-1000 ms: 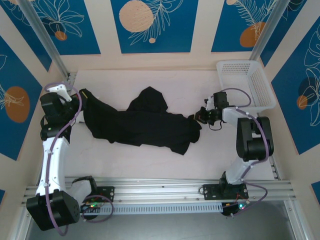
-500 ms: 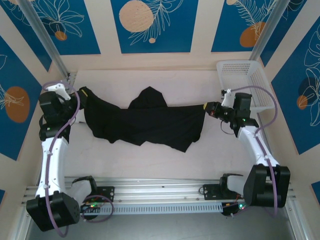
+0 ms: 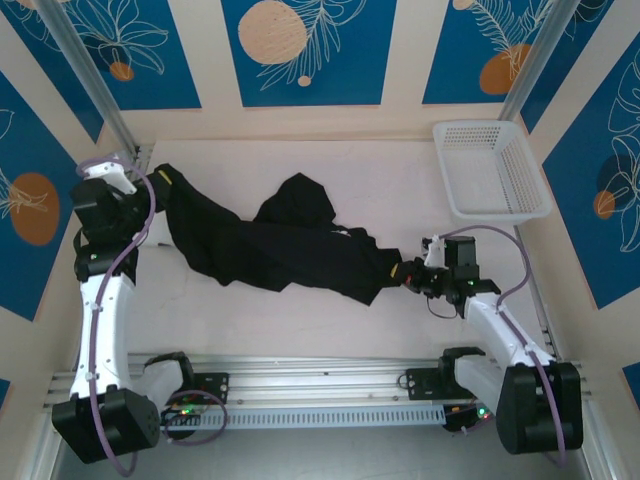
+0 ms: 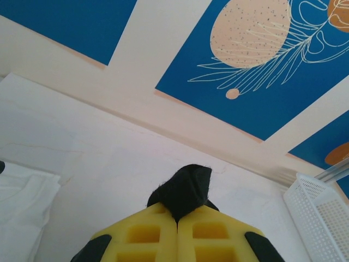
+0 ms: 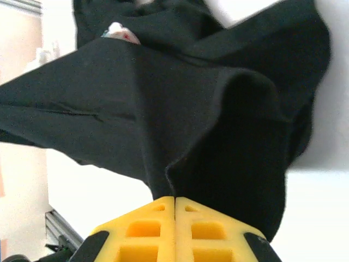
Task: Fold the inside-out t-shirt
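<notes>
The inside-out t-shirt (image 3: pixel 290 250) is a black cloth stretched slantwise across the table, from far left to near right, with a bunched hump at its far middle. My left gripper (image 3: pixel 160 182) is shut on one end of it, and a black tuft of t-shirt (image 4: pixel 185 188) pokes out above the closed yellow fingers (image 4: pixel 147 234) of the left gripper (image 4: pixel 177 218). My right gripper (image 3: pixel 403 273) is shut on the other end. In the right wrist view the t-shirt (image 5: pixel 163 98) fans out in folds from the right gripper (image 5: pixel 175 199), with a small white label near the top.
A white mesh basket (image 3: pixel 490 170) stands at the far right corner, and the basket (image 4: pixel 322 213) also shows at the right of the left wrist view. A white cloth (image 4: pixel 22 199) lies at the left of that view. An aluminium rail (image 3: pixel 320 375) runs along the near edge.
My right gripper has carried its end of the t-shirt from beside the basket towards the near edge. The cloth now runs slantwise. The left gripper shifted slightly back and left.
</notes>
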Controlling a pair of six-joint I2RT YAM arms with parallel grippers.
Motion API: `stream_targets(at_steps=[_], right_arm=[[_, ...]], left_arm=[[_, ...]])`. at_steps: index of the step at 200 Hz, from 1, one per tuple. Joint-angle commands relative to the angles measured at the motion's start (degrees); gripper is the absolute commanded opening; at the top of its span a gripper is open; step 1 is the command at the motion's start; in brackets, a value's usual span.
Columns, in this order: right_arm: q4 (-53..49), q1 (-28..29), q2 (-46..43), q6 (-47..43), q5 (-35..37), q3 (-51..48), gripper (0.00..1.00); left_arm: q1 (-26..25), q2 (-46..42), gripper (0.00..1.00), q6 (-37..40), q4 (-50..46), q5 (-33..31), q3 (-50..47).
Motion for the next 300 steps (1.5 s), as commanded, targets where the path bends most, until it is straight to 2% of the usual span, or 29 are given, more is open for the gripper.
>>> stream_targets(at_steps=[1, 34, 98, 145, 166, 192, 210, 236, 257, 282, 300], right_arm=[[0.7, 0.3, 3.6, 0.3, 1.7, 1.4, 0.03], [0.9, 0.4, 7.5, -0.7, 2.2, 2.6, 0.08], [1.0, 0.5, 7.8, -1.2, 3.2, 2.3, 0.2], [1.5, 0.8, 8.7, -1.8, 2.4, 2.3, 0.23], [1.6, 1.5, 8.9, -1.8, 2.1, 2.2, 0.2], [1.3, 1.6, 7.9, -1.8, 1.5, 2.3, 0.05], [-0.4, 1.6, 5.4, -2.2, 1.8, 4.0, 0.0], [-5.4, 0.1, 1.6, -4.5, 3.5, 12.0, 0.0], [-9.2, -2.8, 0.8, -6.8, 4.4, 22.9, 0.0], [-13.6, -8.0, 0.7, -9.3, 5.2, 36.7, 0.0], [-17.6, -13.2, -0.2, -10.3, 4.3, 45.7, 0.0]], left_arm=[[0.8, 0.0, 0.0, -0.5, 3.1, 1.1, -0.5], [0.7, -0.1, 0.0, 0.4, 2.8, 0.7, -1.0], [0.8, 0.3, 0.0, 0.5, 3.5, 0.8, -1.5], [0.8, -0.1, 0.0, 0.7, 3.6, 0.6, -2.1], [0.7, -0.2, 0.0, 0.8, 3.5, 0.6, -2.1], [0.8, -0.3, 0.0, 0.7, 3.3, 0.6, -2.2], [0.8, -0.3, 0.0, 0.7, 3.1, 0.7, -1.9], [0.8, -0.3, 0.0, 0.3, 2.3, 0.8, -0.1], [0.8, -0.4, 0.0, -2.0, 2.1, 1.7, 2.7], [0.8, -0.7, 0.0, -6.2, 1.9, 3.6, 9.0], [0.8, -1.8, 0.0, -5.4, -2.1, 2.7, 16.3]])
